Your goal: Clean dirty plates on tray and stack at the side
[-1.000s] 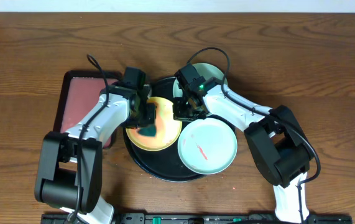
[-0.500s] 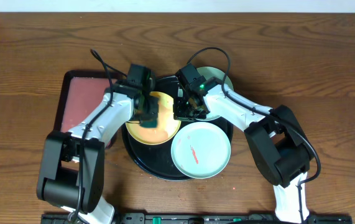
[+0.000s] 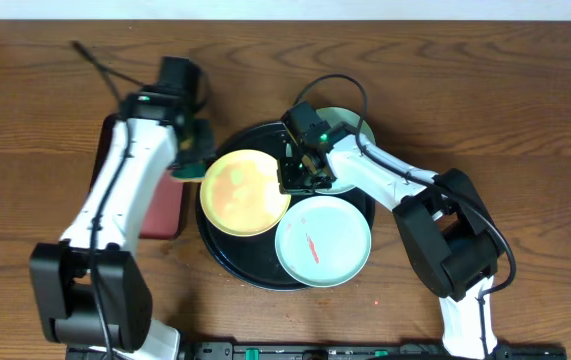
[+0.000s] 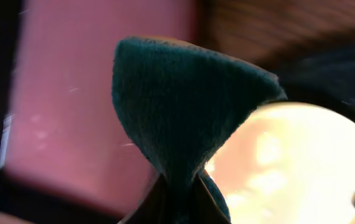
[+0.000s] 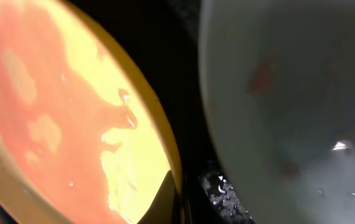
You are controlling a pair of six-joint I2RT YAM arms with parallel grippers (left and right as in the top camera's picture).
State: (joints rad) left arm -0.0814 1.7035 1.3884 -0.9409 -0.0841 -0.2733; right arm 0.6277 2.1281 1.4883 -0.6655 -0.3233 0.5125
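Observation:
A yellow plate lies on the left of the round black tray. It looks wet and orange-tinted in the right wrist view. My right gripper is shut on the plate's right rim. A mint plate with a red smear lies at the tray's front right. Another mint plate sits at the back, partly under the right arm. My left gripper is shut on a dark teal sponge, held above the tray's left edge beside the yellow plate.
A red rectangular tray lies left of the black tray, mostly under the left arm, and shows pink in the left wrist view. Brown wooden table surrounds both trays.
My left gripper has lifted the sponge off the yellow plate and swung left and back towards the red tray. The front mint plate shifted slightly left. The right gripper has kept its place.

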